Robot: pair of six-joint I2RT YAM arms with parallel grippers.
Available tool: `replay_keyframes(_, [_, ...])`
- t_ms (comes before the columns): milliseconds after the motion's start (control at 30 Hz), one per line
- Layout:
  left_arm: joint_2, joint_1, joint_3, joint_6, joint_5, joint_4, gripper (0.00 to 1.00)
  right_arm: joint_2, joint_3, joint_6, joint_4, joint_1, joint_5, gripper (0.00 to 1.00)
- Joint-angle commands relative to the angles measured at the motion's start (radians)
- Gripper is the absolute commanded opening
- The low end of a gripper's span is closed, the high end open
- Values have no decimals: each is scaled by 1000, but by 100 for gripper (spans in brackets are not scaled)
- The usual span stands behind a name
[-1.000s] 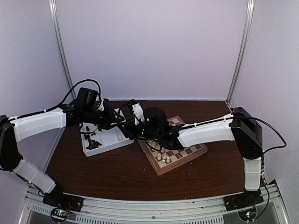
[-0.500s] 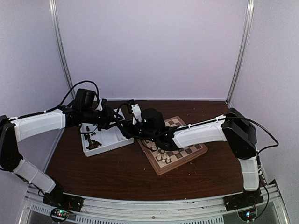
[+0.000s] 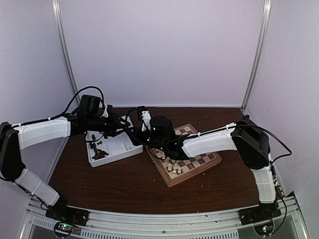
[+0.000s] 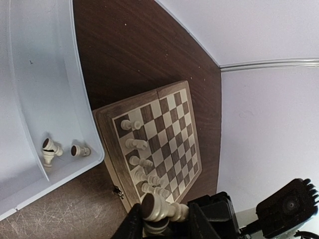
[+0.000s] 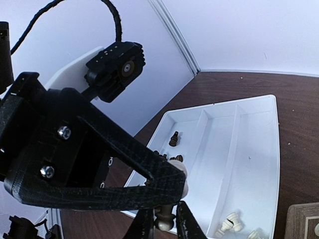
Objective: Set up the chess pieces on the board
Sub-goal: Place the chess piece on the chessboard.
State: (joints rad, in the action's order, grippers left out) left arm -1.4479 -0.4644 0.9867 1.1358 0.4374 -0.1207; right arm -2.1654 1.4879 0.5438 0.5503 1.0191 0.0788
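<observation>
A cream-white chess piece (image 4: pixel 162 210) lies sideways in my left gripper (image 4: pixel 162 222), which is shut on its base end above the tray. My right gripper (image 5: pixel 164 224) meets it there, its two fingers pressed on either side of the piece's rounded top (image 5: pixel 164 220). In the top view the two grippers, left (image 3: pixel 125 130) and right (image 3: pixel 137 136), touch tip to tip. The board (image 4: pixel 169 107) carries several cream pieces (image 4: pixel 135 144) along its left edge. The board (image 3: pixel 197 162) lies right of centre.
The white compartmented tray (image 3: pixel 117 145) sits left of the board, with dark pieces (image 3: pixel 99 152) heaped in one section. Three cream pieces (image 4: pixel 50 148) lie in a tray corner, and a dark piece (image 5: pixel 174 138) lies apart. My left finger (image 5: pixel 124 169) crosses the right wrist view.
My right arm has reached left to the left gripper, and its jaws have narrowed onto the top of the held piece. The left arm has stayed put.
</observation>
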Motion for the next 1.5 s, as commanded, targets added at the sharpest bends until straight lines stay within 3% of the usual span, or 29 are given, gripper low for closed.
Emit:
replay_keyframes(0, [-16,8,-6,10,36,77,29,-31,26,36,25,-13,12,15])
replay_keyframes(300, [-42,20,1,9,36,90,33,-34,25,43,28,-24,14,0])
replay_keyframes(600, [-95,46,12,4,56,114,42,-46,45,25,-16,-31,31,0])
replay_keyframes(800, [-109,67,18,-32,67,109,55,-53,55,11,-51,-34,49,0])
replay_keyframes(1067, [-94,109,27,-152,67,12,60,-64,80,-4,-97,-45,81,0])
replay_keyframes(1467, [-3,168,-28,-509,62,-55,57,-64,110,-20,-143,-54,175,0])
